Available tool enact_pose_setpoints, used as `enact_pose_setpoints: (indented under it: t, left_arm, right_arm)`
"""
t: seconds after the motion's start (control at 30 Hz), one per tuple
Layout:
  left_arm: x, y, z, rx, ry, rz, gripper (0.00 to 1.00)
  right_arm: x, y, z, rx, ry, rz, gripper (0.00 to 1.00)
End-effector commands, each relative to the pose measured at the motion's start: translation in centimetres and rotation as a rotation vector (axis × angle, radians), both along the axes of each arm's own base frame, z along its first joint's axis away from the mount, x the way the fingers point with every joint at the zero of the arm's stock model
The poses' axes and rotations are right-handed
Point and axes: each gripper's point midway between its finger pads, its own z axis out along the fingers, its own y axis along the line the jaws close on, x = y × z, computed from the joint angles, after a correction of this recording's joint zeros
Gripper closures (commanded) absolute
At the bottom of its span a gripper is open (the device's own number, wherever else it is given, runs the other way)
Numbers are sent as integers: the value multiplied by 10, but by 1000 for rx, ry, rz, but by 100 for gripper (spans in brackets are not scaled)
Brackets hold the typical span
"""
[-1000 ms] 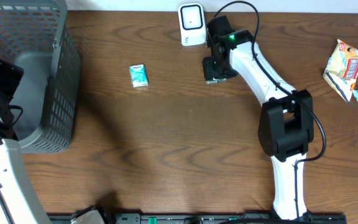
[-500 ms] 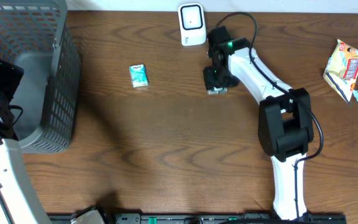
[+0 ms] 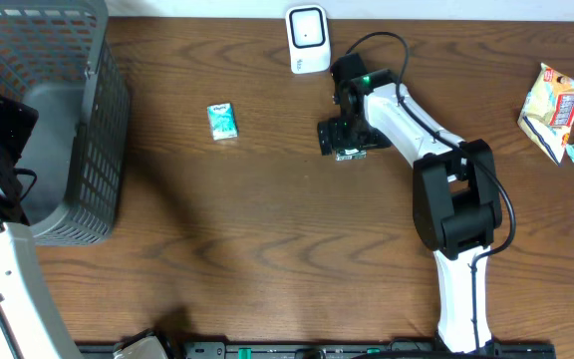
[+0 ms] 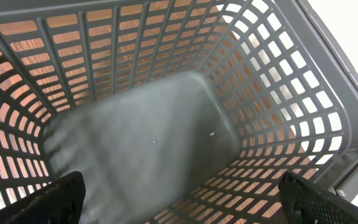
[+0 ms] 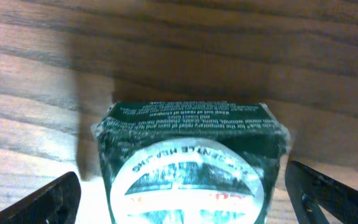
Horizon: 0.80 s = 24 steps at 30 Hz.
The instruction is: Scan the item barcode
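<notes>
ovhd: top-down, table (image 3: 267, 249) | L wrist: into basket (image 4: 278, 93) | R wrist: close, box (image 5: 185, 127)

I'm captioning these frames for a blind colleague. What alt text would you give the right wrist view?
A dark green box in clear wrap, with a white oval label, lies on the wooden table and fills the lower middle of the view. It sits between the open fingers of the right tool, whose black fingertips show in the bottom corners.
</notes>
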Motion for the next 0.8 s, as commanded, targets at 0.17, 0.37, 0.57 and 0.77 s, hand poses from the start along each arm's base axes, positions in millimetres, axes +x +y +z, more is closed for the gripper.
enact_pose_setpoints:
  t: [0.17,0.37,0.57,0.77]
  left_arm:
    - [0,3,-1,-1,1,15,2]
    - [0,3,-1,-1,1,15,2]
    - [0,3,-1,-1,1,15,2]
    - [0,3,-1,-1,1,15,2]
  right_arm:
    - [25,6,28,-9,-94,42,34]
    - [14,-2,17,-47,-62,14,27]
    - [3,-4,2,-59,-30,18,20]
    - [0,-9,-7,-78,-28,17,33]
